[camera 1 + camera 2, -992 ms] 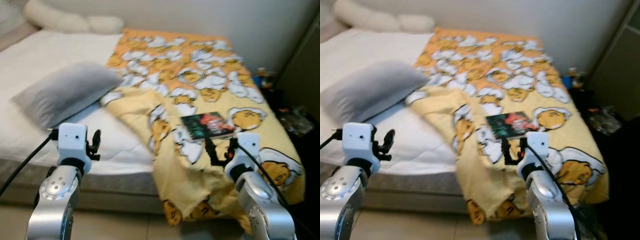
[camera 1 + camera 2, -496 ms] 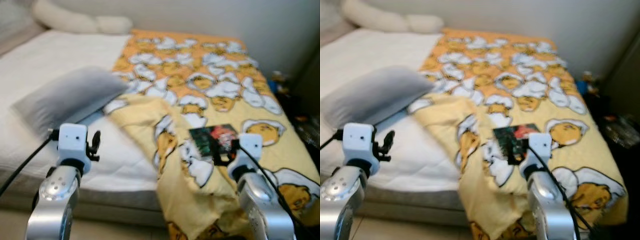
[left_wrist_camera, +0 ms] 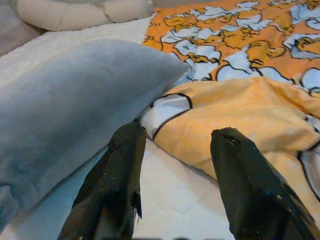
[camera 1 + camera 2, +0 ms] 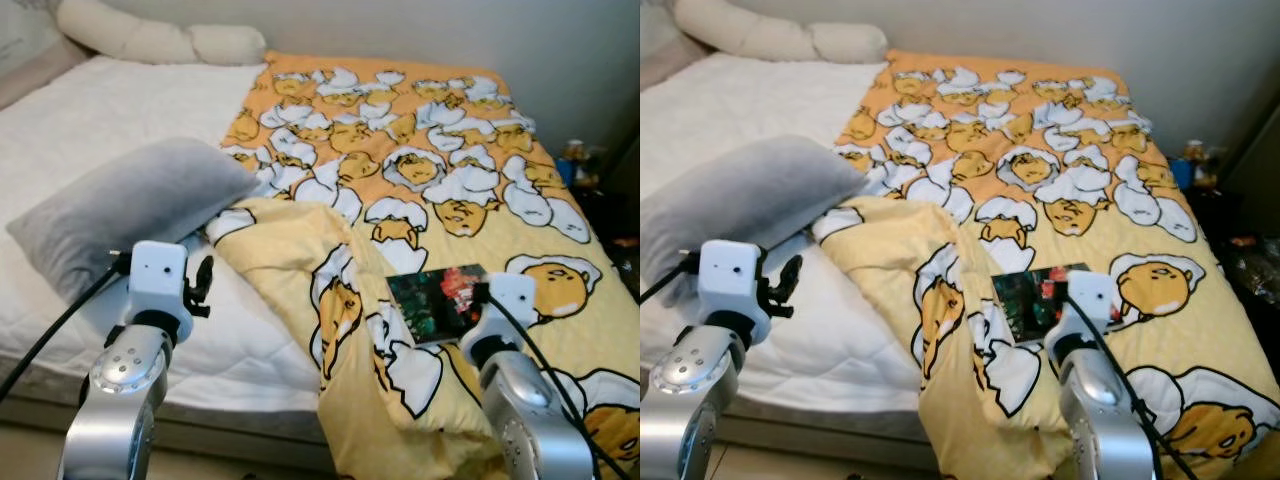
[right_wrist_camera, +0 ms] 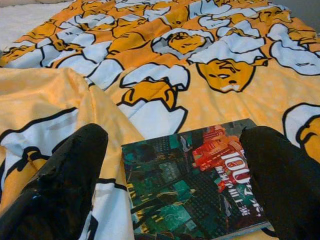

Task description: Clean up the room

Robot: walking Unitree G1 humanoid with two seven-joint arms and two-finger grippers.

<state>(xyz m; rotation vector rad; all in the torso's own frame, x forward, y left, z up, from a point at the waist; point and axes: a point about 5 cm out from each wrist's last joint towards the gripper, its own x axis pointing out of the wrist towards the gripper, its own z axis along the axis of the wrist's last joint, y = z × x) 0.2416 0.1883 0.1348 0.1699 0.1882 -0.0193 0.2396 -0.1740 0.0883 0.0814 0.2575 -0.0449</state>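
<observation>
Book: book [image 5: 195, 185] with a dark green and red cover lies flat on the yellow blanket [image 4: 420, 170], toward 4 o'clock in the head views. It looks like the stray item to clear away.
Right gripper: right gripper [image 5: 175, 185] sits low over the near edge of the book, one black finger at each side of the cover, fingers spread wide, holding nothing. Whether they touch the blanket I cannot tell. The straddling pose suggests it is lined up to pick up the book.
Left gripper: left gripper [image 3: 175, 165] hovers at about 8 o'clock in the head views, over the white mattress [image 4: 110, 100], fingers parted and empty. It points at the gap between the grey pillow [image 4: 130, 205] and the folded-back blanket corner, with no clear job yet.
Blanket: printed with cartoon egg figures, it covers the far and right part of the bed. Its near-left corner is flipped over on itself and bunched, baring the mattress.
Pillow: grey, soft, lying at 9 o'clock with its tip touching the blanket fold.
Bolster: long cream cushion [image 4: 150, 40] along the wall at 11 o'clock.
Room: pale wall behind the bed; dark floor at 3 o'clock holds small clutter [image 4: 575, 160] too blurred to name.
Judgement: soft bedding under a thin book may make getting a finger beneath it awkward.
</observation>
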